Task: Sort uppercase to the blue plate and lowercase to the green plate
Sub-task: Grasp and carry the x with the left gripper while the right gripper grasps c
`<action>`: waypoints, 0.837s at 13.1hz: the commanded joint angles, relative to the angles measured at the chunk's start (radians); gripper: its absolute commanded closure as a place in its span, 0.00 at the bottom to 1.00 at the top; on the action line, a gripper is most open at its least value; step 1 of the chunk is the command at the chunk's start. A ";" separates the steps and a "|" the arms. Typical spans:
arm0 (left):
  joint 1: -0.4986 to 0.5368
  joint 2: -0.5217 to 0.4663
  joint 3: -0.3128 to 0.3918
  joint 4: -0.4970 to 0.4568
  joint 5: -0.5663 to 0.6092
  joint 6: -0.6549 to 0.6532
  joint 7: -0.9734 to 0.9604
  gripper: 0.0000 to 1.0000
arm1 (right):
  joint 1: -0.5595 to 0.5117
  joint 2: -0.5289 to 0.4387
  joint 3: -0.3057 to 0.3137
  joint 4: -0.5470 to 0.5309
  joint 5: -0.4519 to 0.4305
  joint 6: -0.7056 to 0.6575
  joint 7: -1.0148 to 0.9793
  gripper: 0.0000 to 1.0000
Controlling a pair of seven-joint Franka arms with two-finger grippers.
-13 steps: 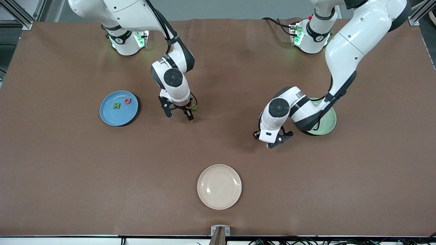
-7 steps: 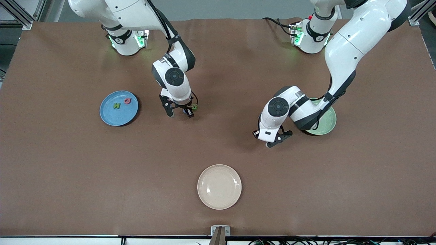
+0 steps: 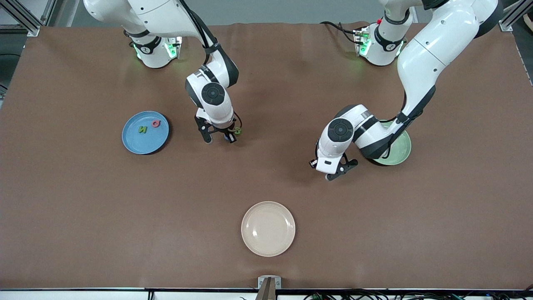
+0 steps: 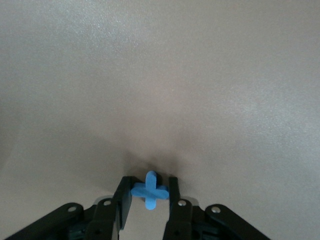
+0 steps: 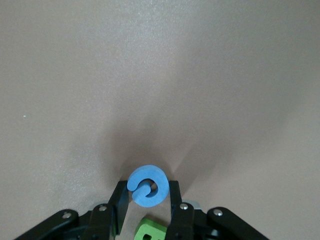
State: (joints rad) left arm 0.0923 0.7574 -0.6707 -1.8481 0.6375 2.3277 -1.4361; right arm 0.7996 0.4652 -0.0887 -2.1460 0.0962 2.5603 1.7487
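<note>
The small blue foam letter x [image 4: 150,190] sits low in the centre of the left wrist view, pinched between the two black fingers of the left gripper [image 4: 148,196], whose pads press its side arms. That hold on the flat letter's edges looks meant to let it be lifted without tipping. In the front view this gripper [image 3: 332,170] is down at the brown table [image 3: 83,208], right of centre, just beside the pale mint green round plate [image 3: 400,152], which the arm partly covers. As a lowercase letter, the x probably belongs there, so only a short carry should be needed.

The small blue foam curled capital, a C or G [image 5: 148,186], lies low in the centre of the right wrist view, squeezed across its round outer edge by the right gripper [image 5: 148,197]. A small green foam letter [image 5: 151,231] shows at that view's bottom edge, just beside the blue one (too little of it shows to read it). In the front view the right gripper [image 3: 219,137] is down at the table left of centre, with that green piece [image 3: 237,131] peeking out beside it.

The plain medium blue round plate [image 3: 135,146], at centre left, already holds a small green foam M [image 3: 143,129] and a small red foam Q [image 3: 156,123], lying near each other. The curled capital would likely join them.

A cream round plate [image 3: 268,228] lies empty at lower centre.
</note>
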 commanded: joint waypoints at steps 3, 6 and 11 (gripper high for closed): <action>0.102 -0.056 -0.080 -0.037 -0.001 -0.002 0.000 0.90 | 0.009 -0.031 -0.005 -0.035 0.014 -0.003 -0.012 0.89; 0.275 -0.059 -0.220 -0.089 0.001 -0.081 0.156 0.90 | 0.000 -0.040 -0.009 -0.025 0.013 -0.055 -0.072 1.00; 0.484 -0.081 -0.354 -0.206 0.028 -0.136 0.314 0.90 | -0.150 -0.115 -0.019 0.006 0.011 -0.375 -0.397 1.00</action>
State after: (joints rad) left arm 0.5079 0.7252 -0.9791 -1.9827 0.6444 2.1970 -1.1651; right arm 0.7190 0.4062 -0.1165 -2.1206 0.0961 2.2621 1.4667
